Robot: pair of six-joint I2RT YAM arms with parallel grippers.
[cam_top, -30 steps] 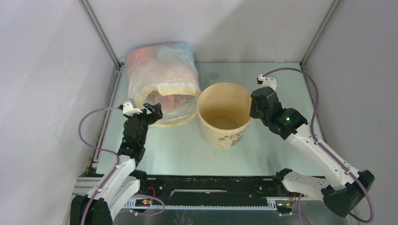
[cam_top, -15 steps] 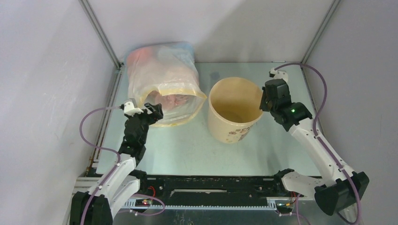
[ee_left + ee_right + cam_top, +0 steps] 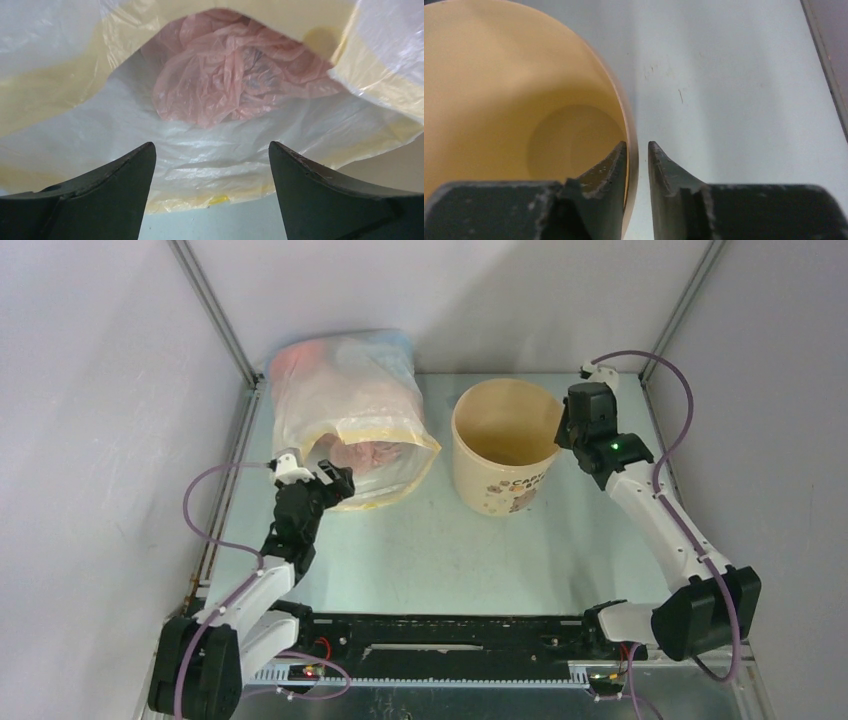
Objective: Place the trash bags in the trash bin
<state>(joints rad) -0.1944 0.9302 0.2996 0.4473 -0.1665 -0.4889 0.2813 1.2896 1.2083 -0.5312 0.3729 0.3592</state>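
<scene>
Though half-hidden in sack (image 3: 345,400) — crumpled trash bags (image 3: 230,70)

— Any writing legible?
— Only dark print on the trash bin's (image 3: 497,495) side, lower left of the right gripper (image 3: 562,432) from above. It starts "CA"; the rest is too small.
— Elsewhere?
— Nothing readable.

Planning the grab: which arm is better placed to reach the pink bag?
Left: left end effector is open, facing into the clear sack, pink bag ahead, while the right end effector straddles the trash bin rim.
</scene>
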